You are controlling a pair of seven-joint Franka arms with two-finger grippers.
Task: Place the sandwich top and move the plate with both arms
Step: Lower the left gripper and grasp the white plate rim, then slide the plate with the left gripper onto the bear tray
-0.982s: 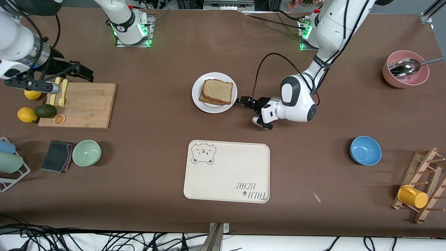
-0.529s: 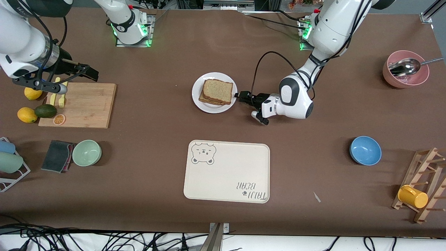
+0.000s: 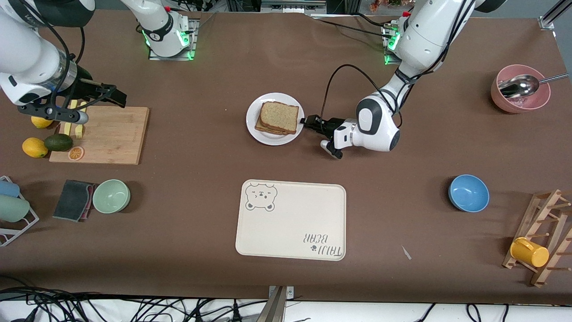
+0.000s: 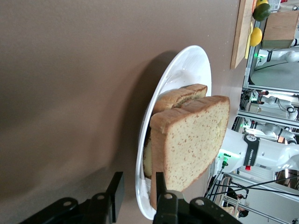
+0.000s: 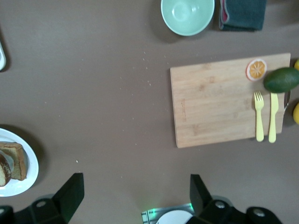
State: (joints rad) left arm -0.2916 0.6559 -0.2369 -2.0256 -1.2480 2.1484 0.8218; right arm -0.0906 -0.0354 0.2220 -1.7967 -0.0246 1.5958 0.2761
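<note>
Straddling plate (image 3: 273, 135) rim: left gripper (image 3: 307, 122) low at table level, fingers parted, nothing clamped. Advice: slide in level, one finger under rim, one over, stopping short of bread. Top (image 3: 279, 116) lying flat on stack, mid-table, roughly square, no clear long axis. Right gripper (image 5: 133, 195) spread wide, hovering over board (image 3: 107, 134), waiting.

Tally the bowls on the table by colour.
Green bowl: 1
Blue bowl: 1
Pink bowl: 1, with a spoon in it
Total: 3
</note>
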